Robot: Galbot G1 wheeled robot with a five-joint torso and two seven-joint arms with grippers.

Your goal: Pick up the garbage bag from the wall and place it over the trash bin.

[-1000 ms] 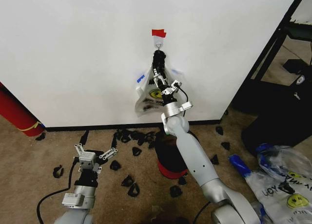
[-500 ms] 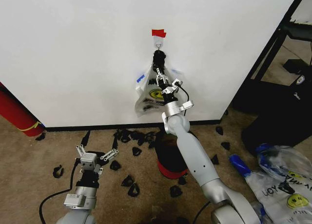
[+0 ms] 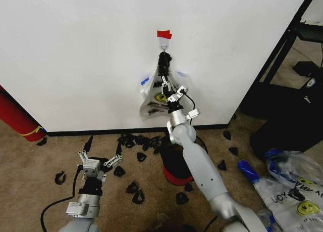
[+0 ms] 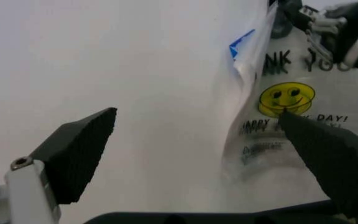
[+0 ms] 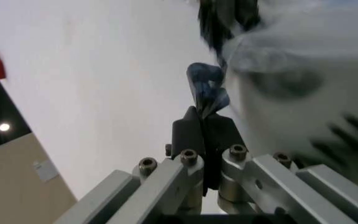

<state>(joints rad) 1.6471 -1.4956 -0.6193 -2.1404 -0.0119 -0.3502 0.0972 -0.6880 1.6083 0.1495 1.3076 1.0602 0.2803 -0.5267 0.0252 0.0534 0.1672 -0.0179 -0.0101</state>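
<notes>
The garbage bag (image 3: 153, 101), whitish with a yellow smiley and black lettering, hangs on the white wall (image 3: 75, 50) from a hook under red tape (image 3: 164, 34), gathered beneath a black clip (image 3: 163, 60). My right gripper (image 3: 166, 85) is raised against it and is shut (image 5: 204, 119) on a twisted blue-tinted edge of the plastic (image 5: 207, 93). The left wrist view shows the bag (image 4: 278, 107) face on. The black mesh trash bin (image 3: 171, 164) with a red base stands on the carpet below, partly behind my right arm. My left gripper (image 3: 93, 158) waits low at the left, open (image 4: 197, 154).
A red cylinder with a yellow band (image 3: 17, 118) leans at the left. Small black clips (image 3: 133, 187) litter the carpet around the bin. A flat pile of printed bags (image 3: 298, 194) lies at the lower right, beside black furniture (image 3: 287, 110).
My right gripper has drawn slightly down and back from the clip with the bag's edge in it. The left arm has not moved.
</notes>
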